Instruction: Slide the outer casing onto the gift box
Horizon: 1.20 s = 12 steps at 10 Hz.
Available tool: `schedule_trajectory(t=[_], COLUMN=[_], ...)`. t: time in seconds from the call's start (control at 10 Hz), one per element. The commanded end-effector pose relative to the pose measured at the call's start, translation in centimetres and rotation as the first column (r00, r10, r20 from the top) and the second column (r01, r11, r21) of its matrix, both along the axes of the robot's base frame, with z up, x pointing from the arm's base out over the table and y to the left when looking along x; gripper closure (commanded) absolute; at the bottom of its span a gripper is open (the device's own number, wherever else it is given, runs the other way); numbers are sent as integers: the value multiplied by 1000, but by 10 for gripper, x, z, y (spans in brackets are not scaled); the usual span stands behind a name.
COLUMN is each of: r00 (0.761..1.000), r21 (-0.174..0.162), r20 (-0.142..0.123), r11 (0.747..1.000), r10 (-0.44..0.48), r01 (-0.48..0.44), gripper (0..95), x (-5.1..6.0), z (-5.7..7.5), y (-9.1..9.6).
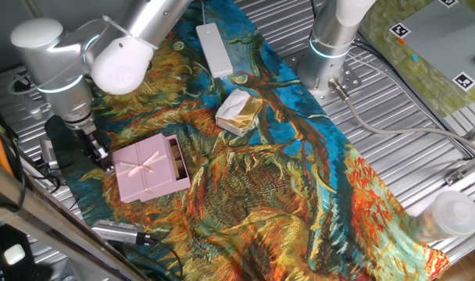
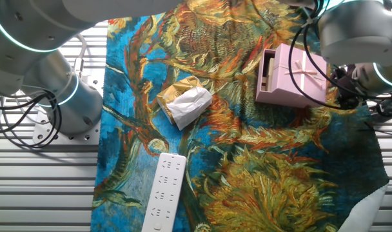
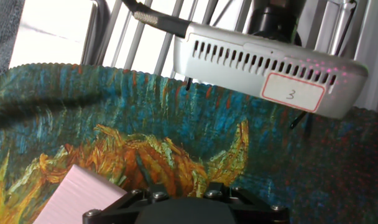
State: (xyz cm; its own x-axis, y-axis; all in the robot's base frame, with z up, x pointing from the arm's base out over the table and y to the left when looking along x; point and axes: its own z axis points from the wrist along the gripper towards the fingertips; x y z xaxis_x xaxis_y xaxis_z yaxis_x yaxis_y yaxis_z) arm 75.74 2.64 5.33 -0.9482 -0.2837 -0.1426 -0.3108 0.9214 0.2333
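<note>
The pale-pink outer casing (image 1: 148, 170) with its ribbon bow lies flat on the painted cloth at the left. The gift box (image 1: 175, 154) sits mostly inside it, and its pink-rimmed, brown end sticks out a little on the side away from the gripper. In the other fixed view the casing (image 2: 302, 77) is at the top right, with the gift box end (image 2: 268, 69) on its left. My gripper (image 1: 99, 156) is low beside the casing's closed side, also in the other fixed view (image 2: 343, 90). Its fingers are dark and partly hidden. The hand view shows only a corner of the casing (image 3: 77, 196).
A cream-and-gold wrapped lump (image 1: 239, 112) and a long white bar (image 1: 214, 48) lie farther back on the cloth. A second arm's base (image 1: 331, 47) stands at the back. A clear plastic cup (image 1: 450, 215) is at the front right. A white vented box (image 3: 263, 68) stands past the cloth's edge.
</note>
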Motion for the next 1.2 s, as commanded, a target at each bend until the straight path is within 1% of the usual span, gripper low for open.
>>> schedule_trajectory(t=[0.1, 0.6, 0.7, 1.2], r00=[1000, 1000, 1000, 999], r21=[1, 0, -1, 0], r20=[-8, -19, -26, -28], r11=[1000, 1000, 1000, 1000], r10=[-2, -13, -18, -25], r01=[3, 13, 18, 25], gripper=[570, 570, 570, 570], x=[-1, -8, -10, -17], z=[0, 1, 3, 6], y=[1, 4, 6, 7])
